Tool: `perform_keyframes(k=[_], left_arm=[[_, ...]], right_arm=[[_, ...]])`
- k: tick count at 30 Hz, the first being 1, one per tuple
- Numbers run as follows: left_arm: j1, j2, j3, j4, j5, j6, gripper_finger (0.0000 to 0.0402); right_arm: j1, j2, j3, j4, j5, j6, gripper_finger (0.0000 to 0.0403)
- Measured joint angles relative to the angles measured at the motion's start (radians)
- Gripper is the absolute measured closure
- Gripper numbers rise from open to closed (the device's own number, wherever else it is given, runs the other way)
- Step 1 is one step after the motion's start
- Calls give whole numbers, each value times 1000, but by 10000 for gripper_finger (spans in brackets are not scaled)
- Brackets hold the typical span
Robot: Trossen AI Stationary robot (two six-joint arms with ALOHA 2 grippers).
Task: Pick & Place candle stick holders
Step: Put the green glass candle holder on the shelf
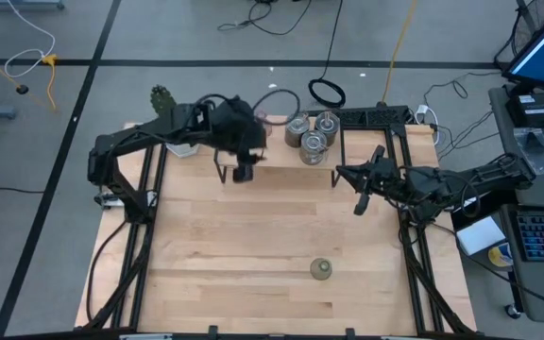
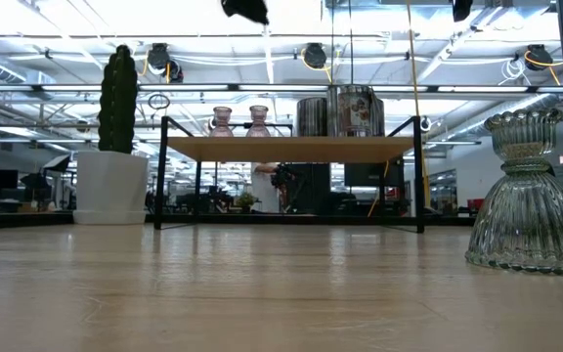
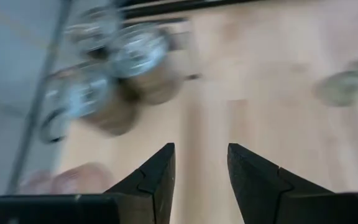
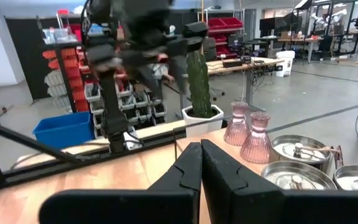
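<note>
So the counter [image 1: 253,236] is pale wood planks with a visible grain, framed by black metal rails.

Three silvery metal canisters sit bunched together at the far edge: squat cylinders with shiny brushed sides. The right wrist view shows their flat tops [image 4: 300,151] with a little fitting in the middle, which you can also make out from overhead.

Just beside them are two pink glass holders [image 4: 247,134], vase-shaped with vertical ribbing and flared necks. In the high view they're mostly hidden under the left arm, so only the low view [image 2: 239,120] and right wrist view really show them.

The olive-green holder [image 1: 321,270] stands alone near the front of the counter, well apart from the rest. From above it's just a small round blob. The low view gives it up close [image 2: 528,196]: ribbed see-through glass, bell-shaped base, scalloped cup on top, cut off at the picture's right edge.

Left gripper [image 1: 242,173] hangs over the counter near the pink ones, holding nothing. Its own camera shows the two dark wedge fingers [image 3: 157,180] spread apart over bare wood, with the metal cylinders blurry beyond.

Right gripper [image 1: 359,206] sits off to the right side, fingers [image 4: 188,171] pressed together with nothing between them.

A green ribbed cactus [image 2: 118,98] in a white pot stands at the far left corner.
</note>
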Motion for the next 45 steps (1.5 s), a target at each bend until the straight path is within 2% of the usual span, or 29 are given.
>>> perform_keyframes(k=[3,6,12,15,18,20,23,28,35,40,45], left_arm=[[-41,2,0,-13,96,-9,261],[-83,12,0,-20,137,-10,268],[-178,27,0,-9,136,-15,263],[-229,53,0,17,134,-70,254],[-287,88,0,79,73,-154,245],[-324,119,0,154,21,-194,238],[-367,170,0,262,-37,-248,227],[-399,262,0,486,-49,-365,213],[-424,366,0,628,-75,-509,206],[-431,409,0,659,-74,-576,206],[-439,428,0,652,-75,-586,206]], right_arm=[[0,0,0,-40,0,0,403],[0,-8,0,-133,0,23,403],[0,-52,0,-317,2,135,403],[0,-87,0,-374,-1,162,403],[0,-128,0,-423,-8,147,403],[0,-158,0,-438,-45,124,403],[0,-205,-19,-432,-164,100,403],[0,-313,-102,-439,-341,114,403],[0,-490,-224,-436,-497,137,403],[0,-600,-304,-437,-549,166,403],[0,-671,-359,-435,-551,186,403]])
